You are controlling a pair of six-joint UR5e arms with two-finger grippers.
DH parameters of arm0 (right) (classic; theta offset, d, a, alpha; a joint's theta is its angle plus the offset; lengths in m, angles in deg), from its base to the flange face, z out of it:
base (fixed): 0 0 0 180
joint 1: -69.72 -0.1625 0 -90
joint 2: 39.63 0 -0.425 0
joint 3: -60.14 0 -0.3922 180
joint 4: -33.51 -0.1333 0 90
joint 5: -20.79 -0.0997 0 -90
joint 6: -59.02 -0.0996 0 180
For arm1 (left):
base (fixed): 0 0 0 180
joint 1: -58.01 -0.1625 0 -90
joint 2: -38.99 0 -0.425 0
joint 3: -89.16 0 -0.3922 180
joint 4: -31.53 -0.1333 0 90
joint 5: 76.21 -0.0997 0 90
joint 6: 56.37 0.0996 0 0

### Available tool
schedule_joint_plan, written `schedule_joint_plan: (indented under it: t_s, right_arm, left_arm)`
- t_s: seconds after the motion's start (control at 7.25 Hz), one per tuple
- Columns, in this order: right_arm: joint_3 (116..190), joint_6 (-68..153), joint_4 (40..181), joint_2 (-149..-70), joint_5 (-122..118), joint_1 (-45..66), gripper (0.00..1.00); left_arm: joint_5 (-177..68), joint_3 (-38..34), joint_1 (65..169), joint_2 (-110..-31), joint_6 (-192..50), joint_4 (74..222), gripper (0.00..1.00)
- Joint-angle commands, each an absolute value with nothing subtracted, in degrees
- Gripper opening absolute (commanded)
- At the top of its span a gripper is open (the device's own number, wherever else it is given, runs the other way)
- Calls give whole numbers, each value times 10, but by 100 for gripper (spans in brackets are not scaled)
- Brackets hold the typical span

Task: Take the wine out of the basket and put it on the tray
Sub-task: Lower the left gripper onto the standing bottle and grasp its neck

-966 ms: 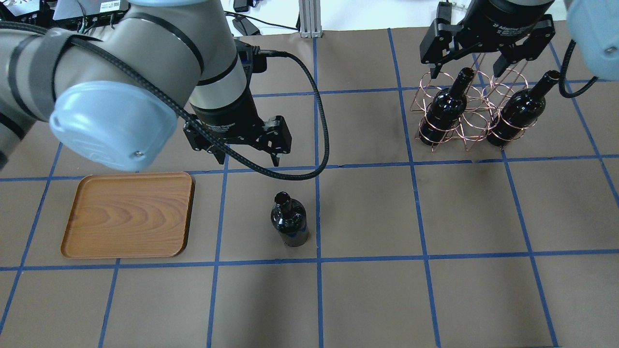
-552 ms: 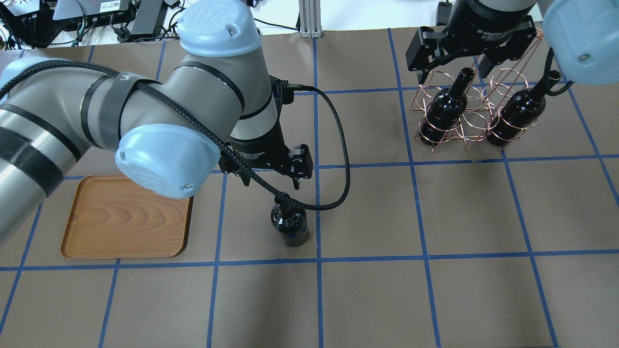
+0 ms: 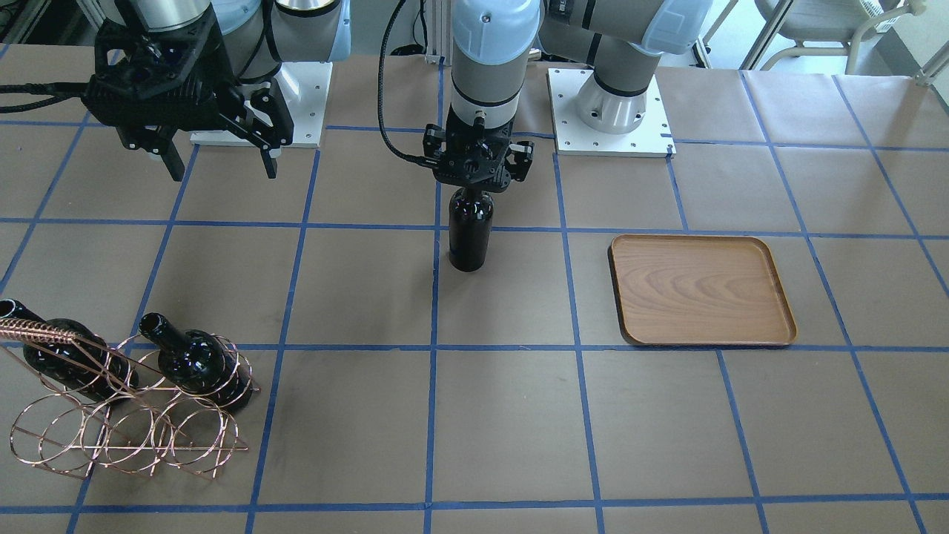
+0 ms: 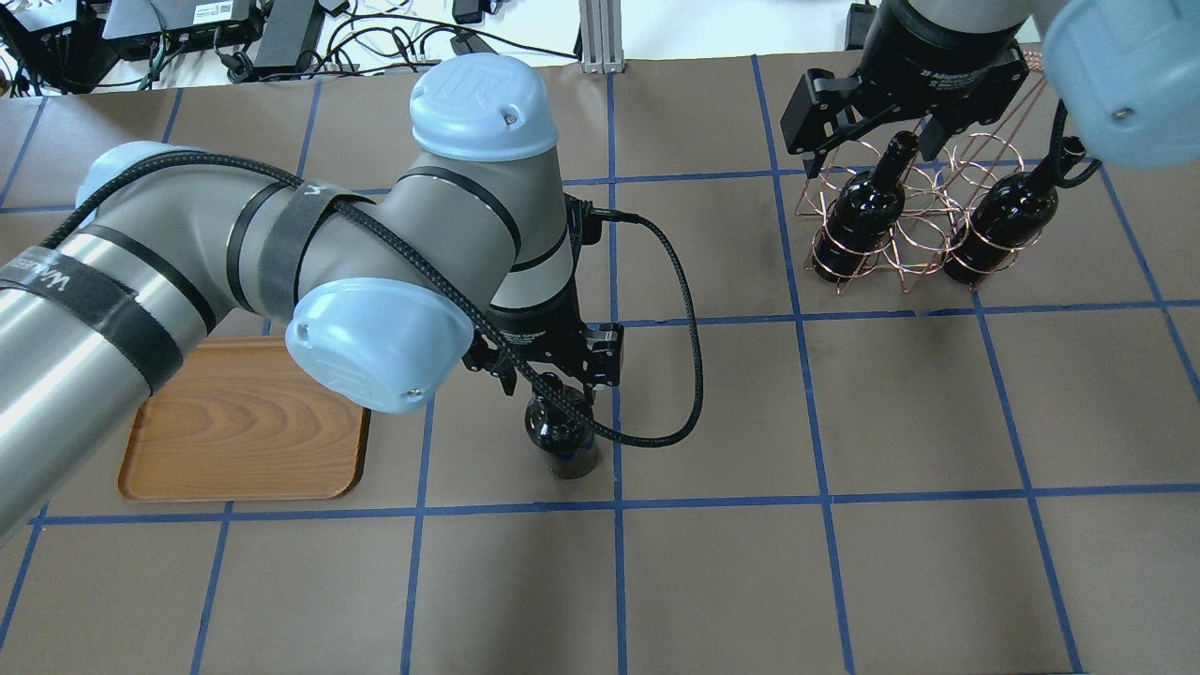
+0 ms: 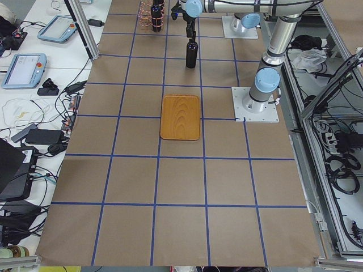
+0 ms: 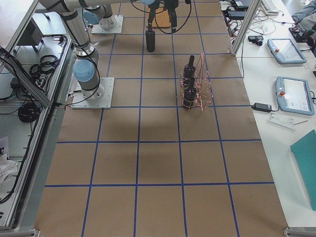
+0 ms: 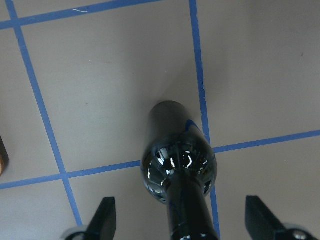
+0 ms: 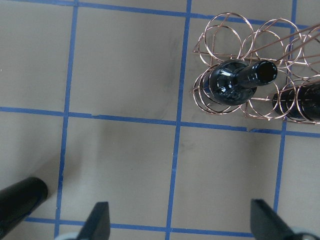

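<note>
Midway between the table's long edges, the wine (image 4: 562, 436) stands upright on the brown covering, clear of the basket (image 3: 126, 437) and not yet on the tray (image 4: 234, 441), which lies beside it toward the end on the robot's left. The left gripper (image 7: 182, 222) hangs directly above the bottle. In the wrist view its fingers (image 7: 106, 217) are spread wide either side of the slim neck, touching nothing. The right gripper (image 3: 222, 170) is also spread and holds nothing. It hovers on the robot's right, short of the basket, which sits nearer the operators' long edge with a second bottle (image 4: 858, 225) and a third bottle (image 4: 1003, 225) leaning in its loops. Being glass, the wine is probably rigid, fairly heavy, breakable and, from its gloss, slippery. The neck just under the lip looks the best hold, since the lip would check any downward slide. Tall on a narrow base, the bottle would tip easily, so an off-centre squeeze or sideways nudge is the risk.
</note>
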State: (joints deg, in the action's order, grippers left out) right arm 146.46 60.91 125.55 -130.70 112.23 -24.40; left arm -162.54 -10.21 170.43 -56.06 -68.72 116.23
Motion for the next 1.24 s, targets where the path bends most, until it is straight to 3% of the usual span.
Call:
schedule_joint_plan:
  t_s: [0.0,0.14,0.28,0.41,0.55,1.1]
  right_arm:
    - [1465,613,1227,-1307,1090,-244,100]
    - [1465,630,1235,-1306,1099,-244,100]
    - [1465,626,1228,-1307,1098,-243,100]
    - [1465,625,1229,-1307,1099,-243,100]
    - [1465,624,1229,-1307,1098,-242,100]
    - [1465,624,1232,-1306,1098,-242,100]
  left_arm:
    - [-1626,-103,1706,-560,-685,1168,75]
    - [-1621,-102,1706,-560,-686,1169,71]
    - [-1617,-102,1705,-561,-680,1169,55]
    - [-1616,-102,1705,-562,-680,1170,22]
    - [-1616,-102,1705,-565,-680,1172,0]
    - [-1633,-68,1682,-539,-680,1216,0]
